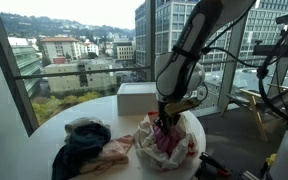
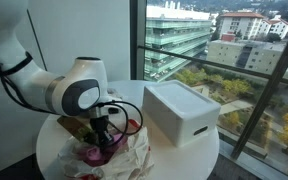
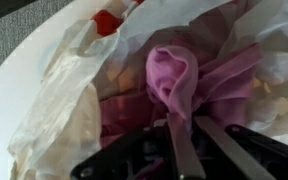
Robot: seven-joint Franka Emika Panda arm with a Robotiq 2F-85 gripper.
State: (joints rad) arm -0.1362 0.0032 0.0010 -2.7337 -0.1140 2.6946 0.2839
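Observation:
My gripper (image 3: 191, 128) reaches down into an open white bag (image 3: 59, 95) on a round white table. Its fingers are just opening, empty, at a pink cloth (image 3: 174, 75) that bunches up just past the fingertips. In both exterior views the gripper (image 1: 164, 128) (image 2: 104, 140) is low inside the bag (image 1: 189, 135) (image 2: 134, 155), with pink cloth (image 1: 167, 140) (image 2: 92, 155) around it. More pink fabric fills the bag. A red patch (image 3: 106, 22) shows at the bag's far edge.
A white box (image 2: 181, 112) (image 1: 137, 97) stands on the table beside the bag. A pile of dark blue and pale clothes (image 1: 84, 145) lies on the table (image 1: 54, 125). Large windows close behind the table edge. A frame with cables (image 1: 274, 90) stands off the table.

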